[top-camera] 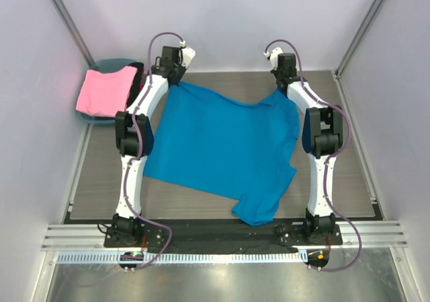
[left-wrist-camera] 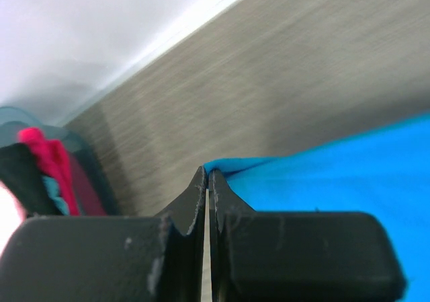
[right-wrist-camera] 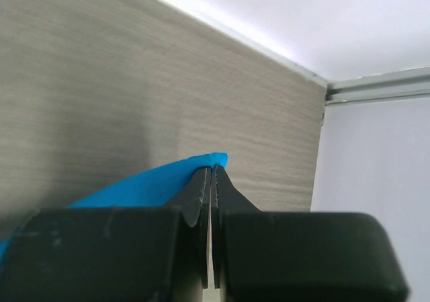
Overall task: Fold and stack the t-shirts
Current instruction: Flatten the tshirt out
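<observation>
A blue t-shirt point(top-camera: 222, 151) lies spread on the table, one sleeve hanging toward the near edge. My left gripper point(top-camera: 173, 80) is shut on the shirt's far left corner; the wrist view shows its tips point(left-wrist-camera: 208, 176) pinching the blue hem point(left-wrist-camera: 322, 174). My right gripper point(top-camera: 285, 87) is shut on the far right corner, the blue edge point(right-wrist-camera: 161, 181) caught at its tips point(right-wrist-camera: 211, 171). A pink t-shirt point(top-camera: 104, 90) lies folded over a teal basket point(top-camera: 101, 65) at the far left.
The basket also holds dark and red cloth point(left-wrist-camera: 47, 167). White walls close in the back and both sides. A metal rail point(top-camera: 215, 238) runs along the near edge by the arm bases.
</observation>
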Tool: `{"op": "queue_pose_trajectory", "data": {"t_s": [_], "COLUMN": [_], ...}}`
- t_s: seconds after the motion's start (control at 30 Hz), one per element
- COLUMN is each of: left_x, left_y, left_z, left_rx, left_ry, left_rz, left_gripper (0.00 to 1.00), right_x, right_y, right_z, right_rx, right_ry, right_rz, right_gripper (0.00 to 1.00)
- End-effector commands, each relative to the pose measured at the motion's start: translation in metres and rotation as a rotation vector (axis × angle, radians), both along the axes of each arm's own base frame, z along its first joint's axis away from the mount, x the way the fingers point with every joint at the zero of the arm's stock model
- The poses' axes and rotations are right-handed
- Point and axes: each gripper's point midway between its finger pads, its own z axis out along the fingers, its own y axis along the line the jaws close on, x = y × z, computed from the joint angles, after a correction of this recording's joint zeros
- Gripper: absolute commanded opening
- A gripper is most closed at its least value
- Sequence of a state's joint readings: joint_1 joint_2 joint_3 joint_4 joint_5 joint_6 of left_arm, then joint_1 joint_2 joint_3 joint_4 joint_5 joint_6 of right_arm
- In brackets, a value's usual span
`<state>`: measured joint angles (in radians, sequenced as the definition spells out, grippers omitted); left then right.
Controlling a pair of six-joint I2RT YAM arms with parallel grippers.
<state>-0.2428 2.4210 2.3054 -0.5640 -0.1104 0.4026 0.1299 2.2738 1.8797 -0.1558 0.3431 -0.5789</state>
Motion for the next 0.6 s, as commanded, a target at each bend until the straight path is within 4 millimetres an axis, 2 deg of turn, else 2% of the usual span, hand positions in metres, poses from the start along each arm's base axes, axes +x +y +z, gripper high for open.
{"op": "queue_pose_trajectory", "data": {"t_s": [0.0, 0.03, 0.23, 0.27, 0.33, 0.37, 0.4, 0.43, 0.57], "left_x": [0.034, 0.038, 0.050, 0.052, 0.054, 0.056, 0.057, 0.058, 0.061], "left_y": [0.022, 0.023, 0.025, 0.027, 0.029, 0.030, 0.031, 0.033, 0.032], "left_z": [0.052, 0.051, 0.065, 0.070, 0.074, 0.078, 0.079, 0.082, 0.092], "left_rx": [-0.016, -0.017, -0.030, -0.036, -0.040, -0.047, -0.046, -0.044, -0.055], "left_ry": [-0.208, -0.217, -0.295, -0.316, -0.333, -0.346, -0.352, -0.365, -0.397], "left_rz": [0.084, 0.090, 0.111, 0.118, 0.131, 0.134, 0.136, 0.146, 0.137], "left_gripper": [0.00, 0.00, 0.00, 0.00, 0.00, 0.00, 0.00, 0.00, 0.00], "right_x": [0.030, 0.035, 0.065, 0.072, 0.078, 0.081, 0.083, 0.085, 0.087], "right_y": [-0.007, -0.008, -0.015, -0.015, -0.015, -0.015, -0.015, -0.014, -0.014], "right_z": [0.054, 0.049, 0.086, 0.099, 0.106, 0.115, 0.110, 0.118, 0.113], "right_rx": [-0.008, -0.018, 0.010, 0.018, 0.013, 0.016, 0.008, 0.012, 0.010], "right_ry": [-0.203, -0.212, -0.334, -0.373, -0.394, -0.417, -0.409, -0.443, -0.440], "right_rz": [-0.071, -0.077, -0.096, -0.094, -0.088, -0.083, -0.077, -0.076, -0.071], "right_gripper": [0.01, 0.01, 0.01, 0.01, 0.01, 0.01, 0.01, 0.01, 0.01]}}
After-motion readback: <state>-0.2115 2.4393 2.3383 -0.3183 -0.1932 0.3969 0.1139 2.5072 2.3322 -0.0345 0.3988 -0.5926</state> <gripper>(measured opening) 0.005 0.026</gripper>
